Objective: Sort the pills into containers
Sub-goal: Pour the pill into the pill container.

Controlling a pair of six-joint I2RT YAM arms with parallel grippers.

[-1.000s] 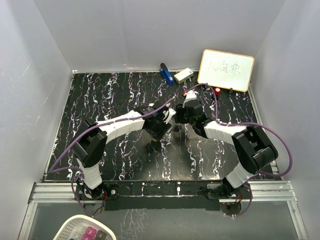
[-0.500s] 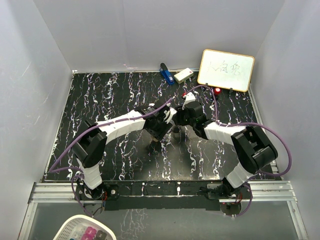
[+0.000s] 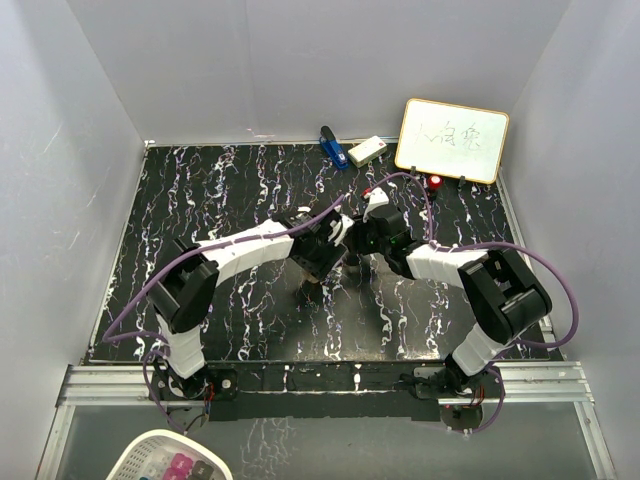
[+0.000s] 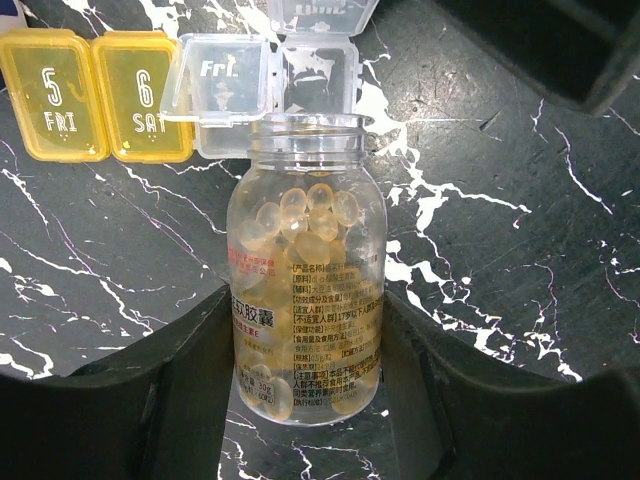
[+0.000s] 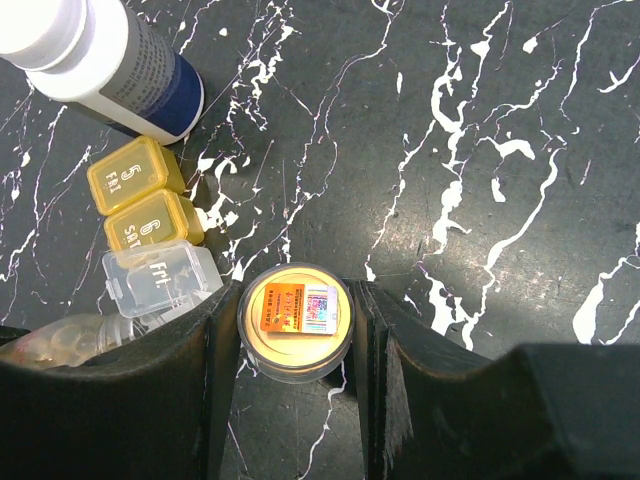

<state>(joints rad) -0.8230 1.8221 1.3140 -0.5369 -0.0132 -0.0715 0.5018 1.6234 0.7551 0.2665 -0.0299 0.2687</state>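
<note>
Left gripper (image 4: pixel 306 335) is clasping the golden-amber bottle (image 4: pixel 305 240), right gripper (image 5: pixel 296 300) a cap (image 5: pixel 295 328). Ahead, the pill box (image 4: pixel 95 95) is getting cropped

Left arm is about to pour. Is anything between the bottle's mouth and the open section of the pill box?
Nothing visible is in the way. The cap is off the bottle and held in the right gripper. The bottle's mouth sits right at the open clear section of the pill box, and the Fri. flap lies open beside it.

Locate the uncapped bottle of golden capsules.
Left wrist view: the bottle sits between the left fingers, its open mouth at the pill box's open Fri. lid.
</note>
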